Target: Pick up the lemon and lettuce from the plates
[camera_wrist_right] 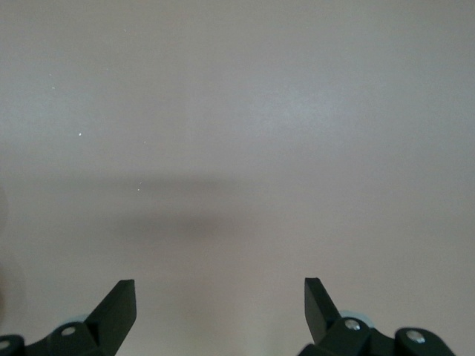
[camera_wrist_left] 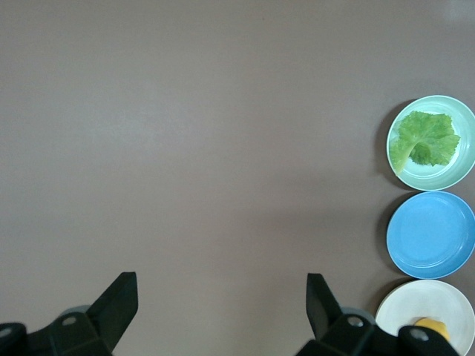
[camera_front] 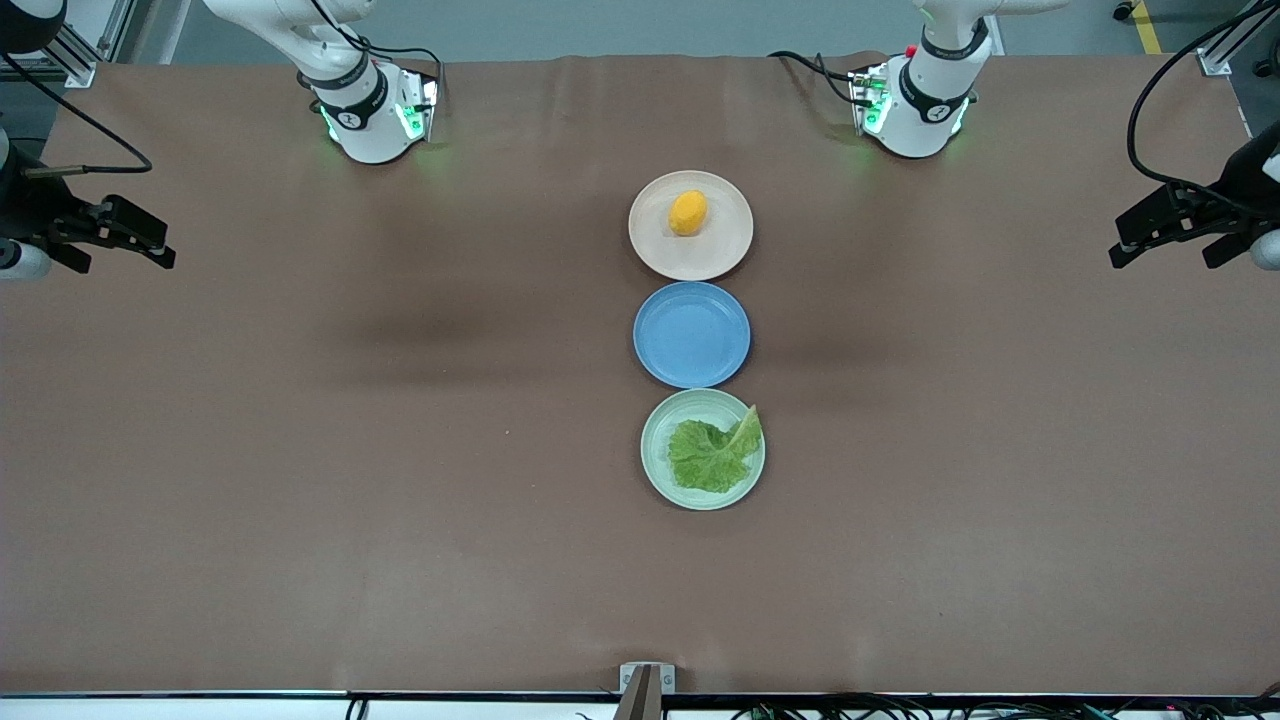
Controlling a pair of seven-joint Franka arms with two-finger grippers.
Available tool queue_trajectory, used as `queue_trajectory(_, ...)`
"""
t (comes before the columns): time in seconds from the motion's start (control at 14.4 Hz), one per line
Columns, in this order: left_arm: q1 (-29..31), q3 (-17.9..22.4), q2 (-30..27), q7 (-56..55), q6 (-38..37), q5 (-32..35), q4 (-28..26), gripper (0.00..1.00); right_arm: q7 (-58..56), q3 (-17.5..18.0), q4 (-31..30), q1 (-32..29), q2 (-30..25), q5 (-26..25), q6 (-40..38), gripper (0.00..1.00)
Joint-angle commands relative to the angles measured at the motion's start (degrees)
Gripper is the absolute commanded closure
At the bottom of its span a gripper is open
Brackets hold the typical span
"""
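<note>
Smooth oval lemon [camera_front: 687, 212] on beige plate [camera_front: 690, 258], crinkled lettuce [camera_front: 712, 455] on mint plate [camera_front: 660, 470] – left pincer [camera_wrist_left: 221, 308], right pincer [camera_wrist_right: 220, 310] wide, empty

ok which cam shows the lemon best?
Front view: the whole lemon sits unobstructed on the beige plate. In the left wrist view only a yellow sliver shows above the open left gripper's finger. The right wrist view shows none.
</note>
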Motion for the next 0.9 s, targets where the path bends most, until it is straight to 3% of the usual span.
queue_trajectory(0.0, -0.7, -0.7, 2.9, -0.6, -0.8, -1.0, 1.6, 0.00, 0.7, -0.2, -2.0, 0.2, -2.1, 0.5, 0.5, 0.00)
queue_trajectory(0.14, -2.4, -1.5, 5.7, -1.5, -0.3, -1.0, 1.6, 0.00, 0.7, -0.2, -2.0, 0.2, -2.1, 0.5, 0.6, 0.00)
queue_trajectory(0.49, -9.9, -1.8, 16.4, -17.0, 2.9, -0.7, 5.7, 0.00, 2.4, -0.2, -2.0, 0.3, -2.2, 0.5, 0.5, 0.00)
queue_trajectory(0.83, -16.9, -1.9, 24.4, -36.0, 13.7, -0.9, 6.4, 0.00, 2.3, -0.1, -1.1, 0.4, -1.7, 0.5, 0.1, 0.00)
